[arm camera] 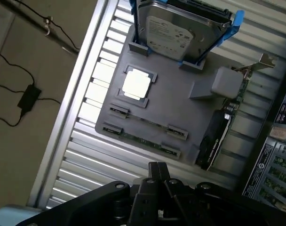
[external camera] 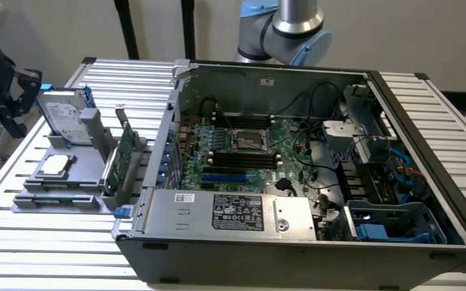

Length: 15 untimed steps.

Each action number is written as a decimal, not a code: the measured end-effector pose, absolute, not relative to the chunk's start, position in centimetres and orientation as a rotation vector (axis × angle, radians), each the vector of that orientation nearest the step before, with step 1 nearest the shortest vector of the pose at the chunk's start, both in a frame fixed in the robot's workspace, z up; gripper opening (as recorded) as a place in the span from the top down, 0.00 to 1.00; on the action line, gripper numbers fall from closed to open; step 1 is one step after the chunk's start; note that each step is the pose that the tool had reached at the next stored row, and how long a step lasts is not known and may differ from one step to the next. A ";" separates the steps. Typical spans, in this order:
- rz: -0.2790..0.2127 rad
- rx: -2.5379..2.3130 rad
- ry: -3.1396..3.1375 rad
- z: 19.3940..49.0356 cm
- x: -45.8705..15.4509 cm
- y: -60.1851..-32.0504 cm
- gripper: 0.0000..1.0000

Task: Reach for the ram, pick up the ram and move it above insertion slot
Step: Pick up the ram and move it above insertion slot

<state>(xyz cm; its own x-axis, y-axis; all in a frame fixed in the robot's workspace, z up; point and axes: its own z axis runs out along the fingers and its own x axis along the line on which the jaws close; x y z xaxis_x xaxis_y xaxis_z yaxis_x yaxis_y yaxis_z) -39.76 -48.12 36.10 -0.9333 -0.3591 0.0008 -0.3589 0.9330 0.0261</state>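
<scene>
– One ram (arm camera: 142,140) confirmed, seated edge-on in the gray holder (arm camera: 180,108) near the tabletop (arm camera: 82,155) edge, beside the computer case (external camera: 216,254). The row alongside it is unclear. End effector (arm camera: 158,172)?
– Poised over the holder with nothing seen in its hold. It is shut.
– Hazards?
– The stick is thin and clipped at both ends, so an off-centre grip could slip or jam it. The neighbouring card could be struck.
– Count?
– One hard drive (arm camera: 173,33), one processor (arm camera: 136,85), one expansion card (arm camera: 223,127).
</scene>
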 end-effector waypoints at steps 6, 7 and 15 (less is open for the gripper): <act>-0.039 0.740 -3.046 36.1 -39.8 -48.1 0.89; -0.039 0.768 -3.039 36.0 -39.8 -48.1 0.89; -0.038 0.986 -2.973 36.0 -39.8 -48.1 0.89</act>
